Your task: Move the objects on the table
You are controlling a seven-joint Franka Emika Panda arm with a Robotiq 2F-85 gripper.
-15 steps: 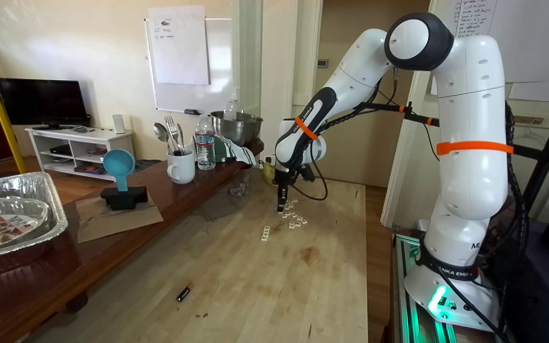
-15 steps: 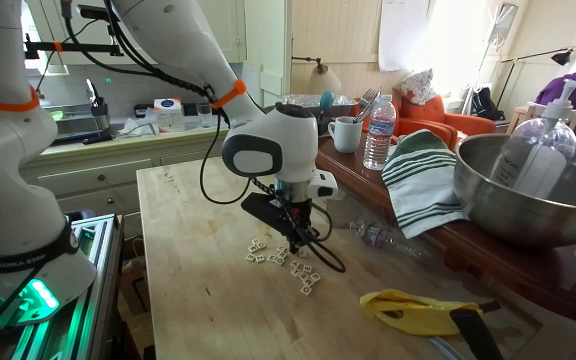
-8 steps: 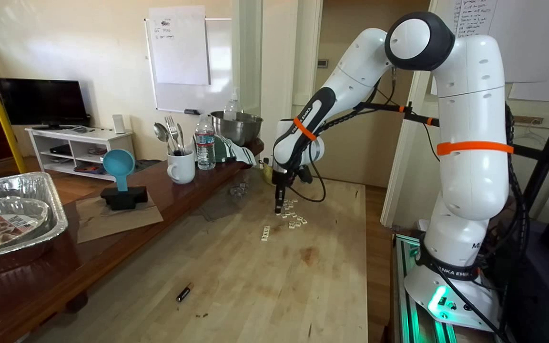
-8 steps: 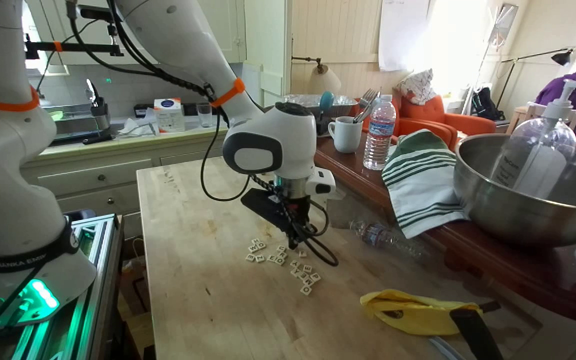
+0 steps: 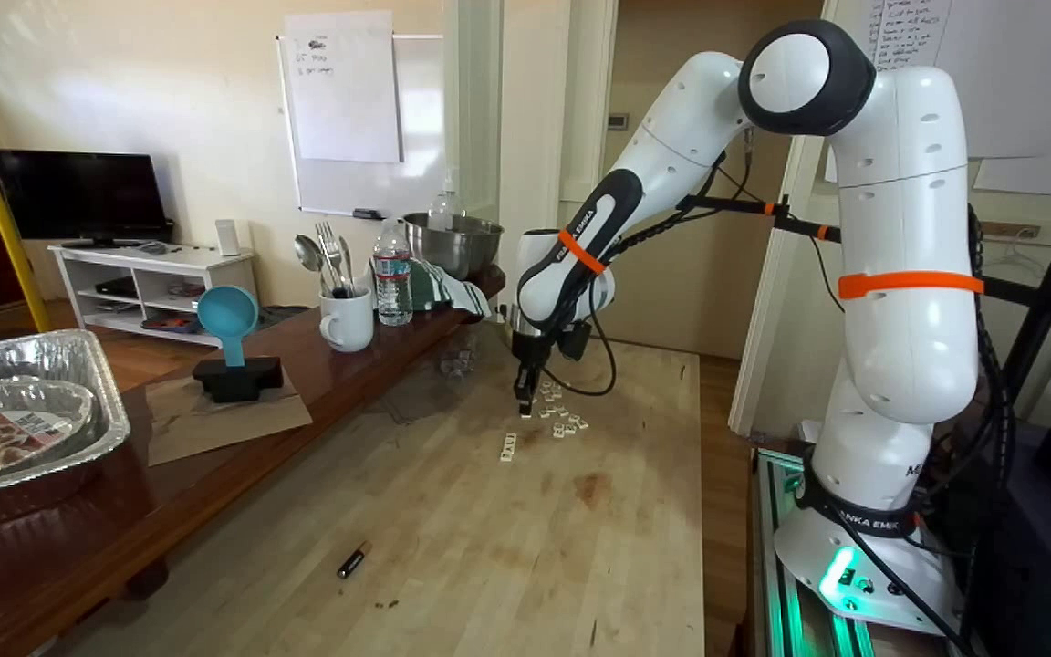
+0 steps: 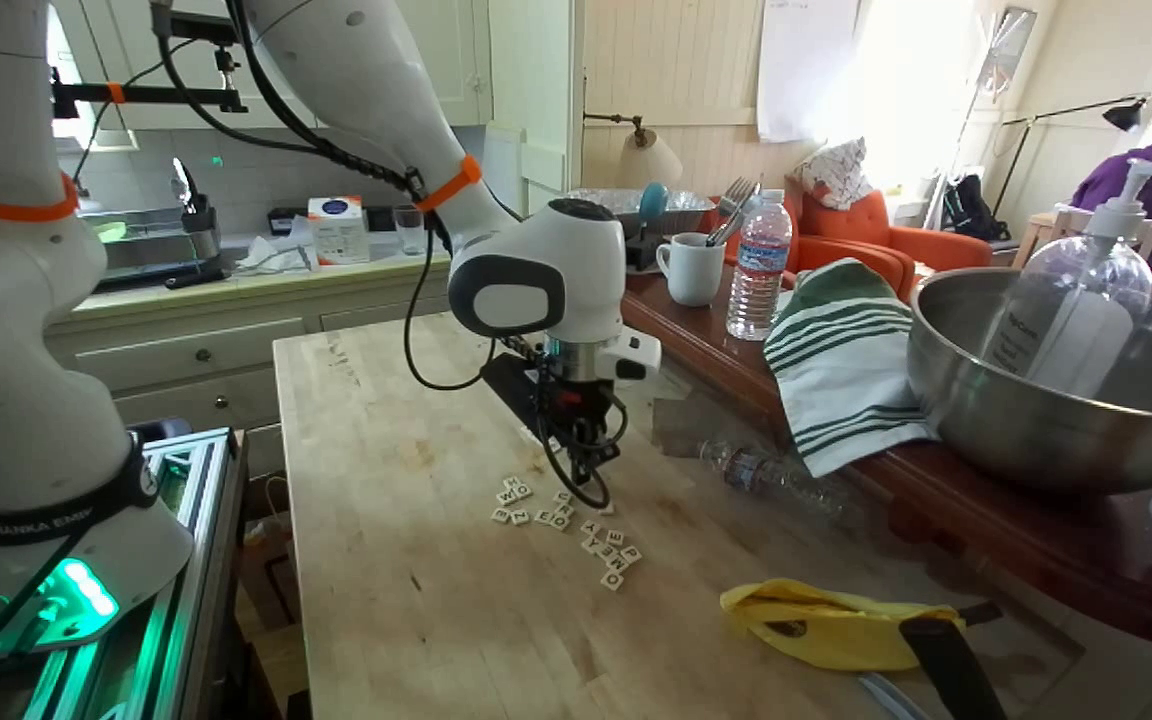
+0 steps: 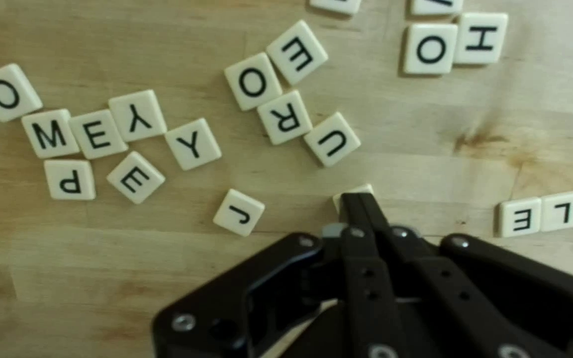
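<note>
L to R in the wrist view, w/ the table under everything, bare planks as working surface: far left, the M tile sits in a crooked string, the P tile just below it, all askew, so prob. loose stock, not a finished word. Next the J tile, out on its own, w/ room round it for a push. Then the R tile and U tile, right beside each other, another untidy bunch, prob. spares too. And here's the gripper, fingers clenched tight together, nothing visible btwn them, tips over a half-hidden tile, letter unreadable; contact, can't tell. Prob. bunched up like that b/c a blunt tip can nudge flat tiles w/o needing a pinch. Upper right, the O tile lies side by side w/ the H tile, roughly squared up. Far right, the E-L-A row, near-straight, edges meeting, runs out of frame: neat enough to look deliberate, prob. the target line, so the next push likely heads that way.
</note>
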